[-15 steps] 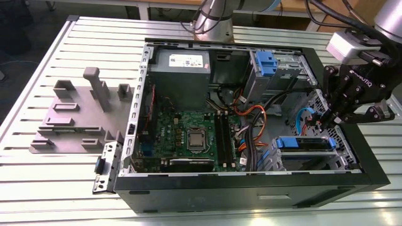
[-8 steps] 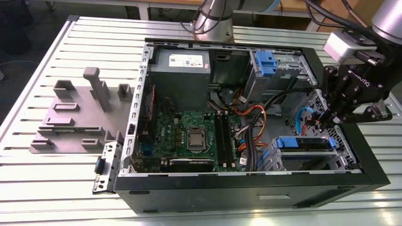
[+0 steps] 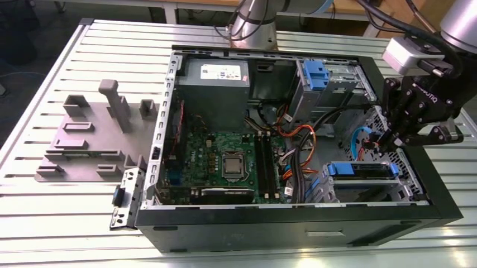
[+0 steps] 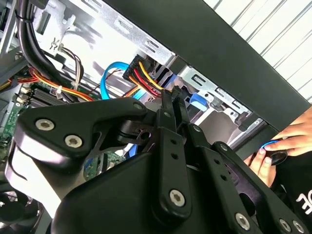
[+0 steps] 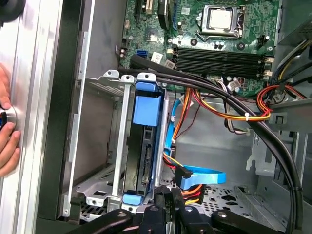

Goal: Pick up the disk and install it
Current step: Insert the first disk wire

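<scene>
The disk [image 3: 363, 171] sits edge-on in the metal drive cage [image 3: 372, 187] at the near corner of the open computer case, on the exterior view's right. Its blue carrier frame [image 5: 146, 109] and dark circuit-board edge [image 5: 145, 161] show in the first wrist view. My gripper [image 3: 378, 146] hangs just above the cage, beside the case's wall on the exterior view's right. Its black fingers [image 4: 171, 105] are pressed together in both wrist views, shut with nothing between them. The fingertips [image 5: 168, 195] stand close to the disk's connector end, apart from it.
A blue data cable [image 5: 200, 175] and orange-red power wires [image 5: 229, 114] run close to the gripper. A person's hand [image 5: 7, 131] rests on the table outside the case wall. The motherboard [image 3: 223, 162], grey power-supply box [image 3: 216, 84] and a grey fixture [image 3: 89, 134] lie toward the exterior view's left.
</scene>
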Available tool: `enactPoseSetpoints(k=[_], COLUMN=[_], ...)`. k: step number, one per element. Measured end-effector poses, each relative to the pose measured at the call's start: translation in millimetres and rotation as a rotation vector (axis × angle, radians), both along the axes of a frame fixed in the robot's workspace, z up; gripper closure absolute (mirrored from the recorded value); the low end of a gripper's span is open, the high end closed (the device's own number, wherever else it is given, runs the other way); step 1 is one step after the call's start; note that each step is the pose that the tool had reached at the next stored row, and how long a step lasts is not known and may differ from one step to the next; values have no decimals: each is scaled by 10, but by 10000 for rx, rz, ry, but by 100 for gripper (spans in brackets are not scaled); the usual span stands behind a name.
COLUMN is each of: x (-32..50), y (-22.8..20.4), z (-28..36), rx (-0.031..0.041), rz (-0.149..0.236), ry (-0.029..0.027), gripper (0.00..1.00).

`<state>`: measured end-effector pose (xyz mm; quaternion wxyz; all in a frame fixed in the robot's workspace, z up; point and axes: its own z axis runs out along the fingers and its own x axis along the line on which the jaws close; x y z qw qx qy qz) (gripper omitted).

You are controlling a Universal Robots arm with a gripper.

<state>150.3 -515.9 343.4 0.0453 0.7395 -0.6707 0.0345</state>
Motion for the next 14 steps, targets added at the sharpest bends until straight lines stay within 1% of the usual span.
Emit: enactPoseSetpoints(k=[3,7,10,12,14], x=[-4,-30,-84,-112,-113], y=[-17,-70,-81,-83,-82], z=[-2,-4,-6,-7,-9], rx=[54,76,85,101,111], rz=[-1,0,0,-20,-135], ry=[-13,-48,-85,-94,-96], gripper=[83,83,83,83,83])
